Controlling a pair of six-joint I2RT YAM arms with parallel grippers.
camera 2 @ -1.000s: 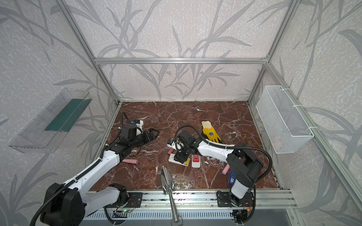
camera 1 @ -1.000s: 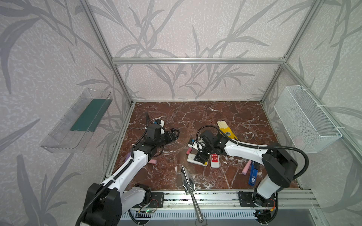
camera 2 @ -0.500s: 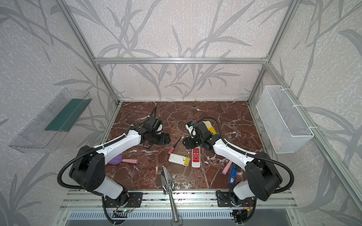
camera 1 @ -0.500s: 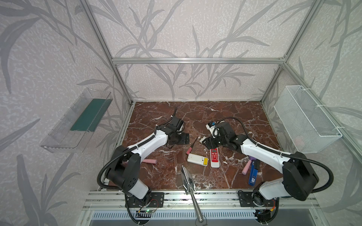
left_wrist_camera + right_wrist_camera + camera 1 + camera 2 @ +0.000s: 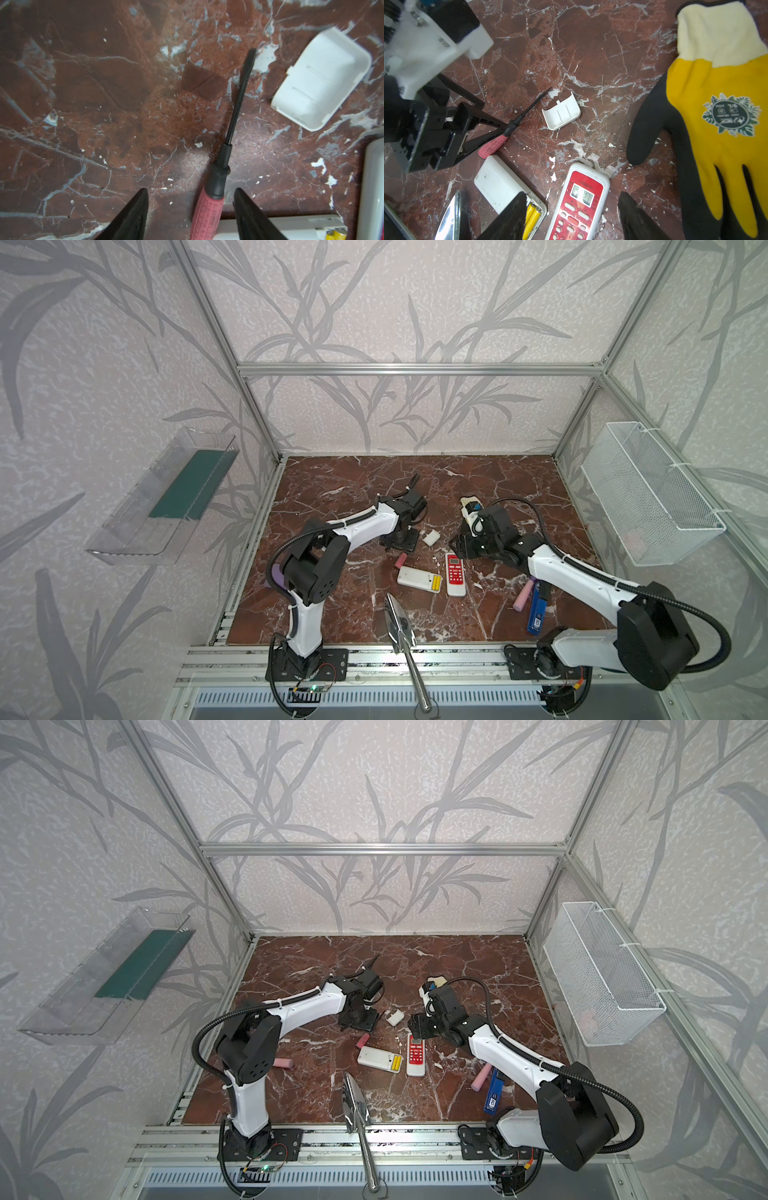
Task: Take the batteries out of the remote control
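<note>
Marble tabletop [image 5: 478, 489], yellow batteries [image 5: 436, 582] in white remote [image 5: 415, 577], left end effector [image 5: 190, 190] apart, right end effector [image 5: 573, 194] apart

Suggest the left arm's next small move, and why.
Probably close the left gripper on the screwdriver: its open jaws straddle the pink handle, not yet gripping. The cover is off, and the yellow batteries sit in the white remote, so prying looks next.

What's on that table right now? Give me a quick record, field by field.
White remote: face down, battery slot open
Batteries: two yellow, in that slot
Cover: off, loose on the table
Left hand: open, fingers either side of the screwdriver handle
Right hand: open, empty, over the red remote
</note>
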